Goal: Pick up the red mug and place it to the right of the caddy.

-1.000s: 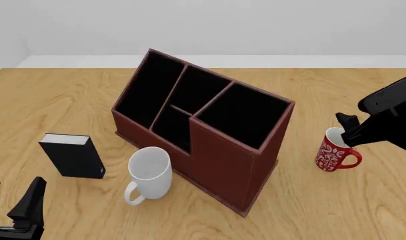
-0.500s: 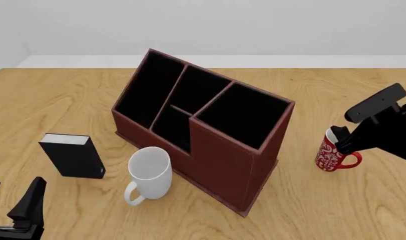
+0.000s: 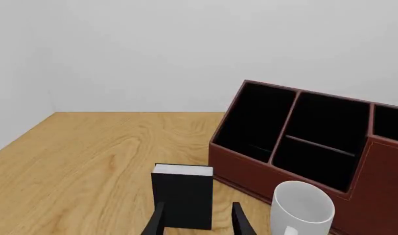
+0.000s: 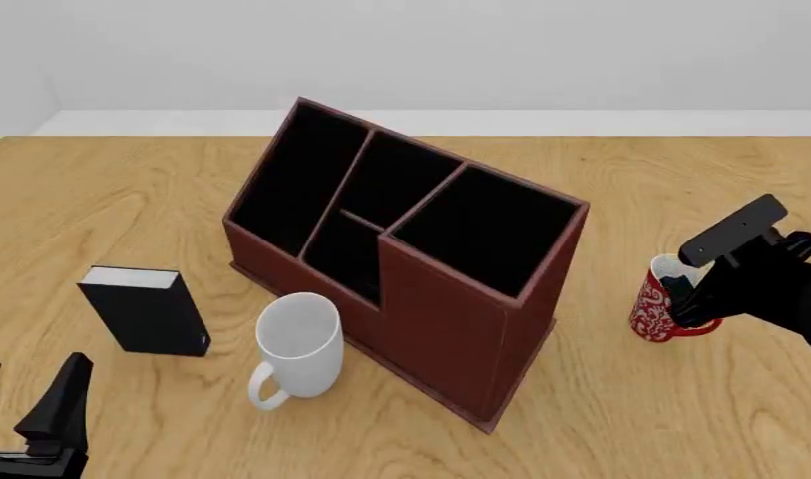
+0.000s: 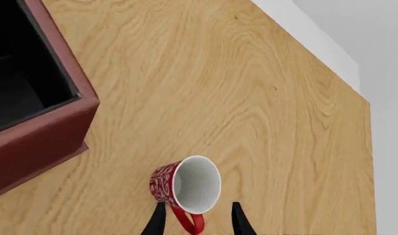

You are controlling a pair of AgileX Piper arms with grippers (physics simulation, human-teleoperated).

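The red mug (image 4: 655, 307) with a white pattern stands upright on the table, to the right of the caddy (image 4: 405, 249) and apart from it. My right gripper (image 4: 688, 299) is low at the mug's right side. In the right wrist view its fingers (image 5: 158, 220) are open and straddle the mug's (image 5: 184, 185) red loop handle without closing on it. A corner of the caddy (image 5: 35, 112) shows there too. My left gripper (image 4: 30, 377) rests open at the near left edge, holding nothing.
A plain white mug (image 4: 298, 344) stands in front of the caddy. A small black box (image 4: 146, 309) with a white top stands to its left, straight ahead of the left gripper (image 3: 197, 215). Bare wood lies right of the red mug.
My right gripper has dropped lower and come in around the red mug's handle side. The mug, the caddy and the left arm have not moved.
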